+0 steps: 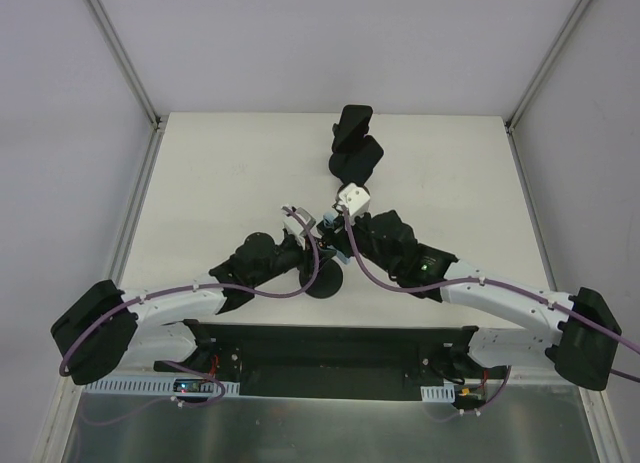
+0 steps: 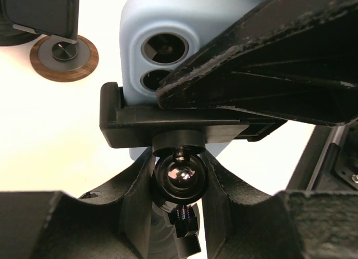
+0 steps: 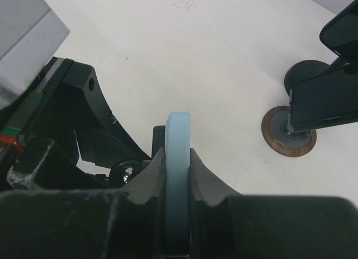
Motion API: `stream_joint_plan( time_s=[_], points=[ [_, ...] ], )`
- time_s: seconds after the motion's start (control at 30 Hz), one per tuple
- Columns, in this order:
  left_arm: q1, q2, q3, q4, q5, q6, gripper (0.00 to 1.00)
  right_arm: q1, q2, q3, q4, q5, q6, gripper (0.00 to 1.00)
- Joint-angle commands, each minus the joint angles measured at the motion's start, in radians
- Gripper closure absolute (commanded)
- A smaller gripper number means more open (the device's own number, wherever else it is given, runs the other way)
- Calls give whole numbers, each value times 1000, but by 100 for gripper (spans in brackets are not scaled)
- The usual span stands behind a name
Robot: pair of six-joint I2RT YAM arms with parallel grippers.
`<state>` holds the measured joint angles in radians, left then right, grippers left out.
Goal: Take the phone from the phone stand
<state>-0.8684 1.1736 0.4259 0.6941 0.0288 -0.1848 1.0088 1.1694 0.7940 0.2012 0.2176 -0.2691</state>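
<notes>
The phone (image 2: 168, 24), in a light blue case with two lenses showing, sits in the black clamp of the phone stand (image 2: 168, 123). My left gripper (image 2: 179, 170) is shut on the stand's ball joint just under the clamp. My right gripper (image 3: 178, 158) is shut on the phone (image 3: 178, 130), one finger on each flat face. A right finger (image 2: 268, 74) crosses the phone's back in the left wrist view. From above, both grippers meet mid-table: the left gripper (image 1: 305, 251), the right gripper (image 1: 338, 233), and the stand's round base (image 1: 322, 283) beneath them.
Two other stands, each (image 1: 352, 128) (image 1: 357, 161) holding a dark panel, stand at the back of the table. One has a wood-ringed base (image 3: 289, 137), to the right of my right gripper and also seen at the left wrist view's top left as a wood-ringed base (image 2: 63, 56). Grey walls enclose the table.
</notes>
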Motion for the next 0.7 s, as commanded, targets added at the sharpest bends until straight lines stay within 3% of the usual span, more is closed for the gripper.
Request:
stream_joint_plan(
  time_s=[0.0, 0.67],
  points=[
    [133, -55, -52, -111, -187, -171, 100, 1, -97, -30, -152, 70, -27, 99],
    [140, -95, -101, -146, -214, -220, 100, -13, -168, -44, -172, 296, 68, 99]
  ],
)
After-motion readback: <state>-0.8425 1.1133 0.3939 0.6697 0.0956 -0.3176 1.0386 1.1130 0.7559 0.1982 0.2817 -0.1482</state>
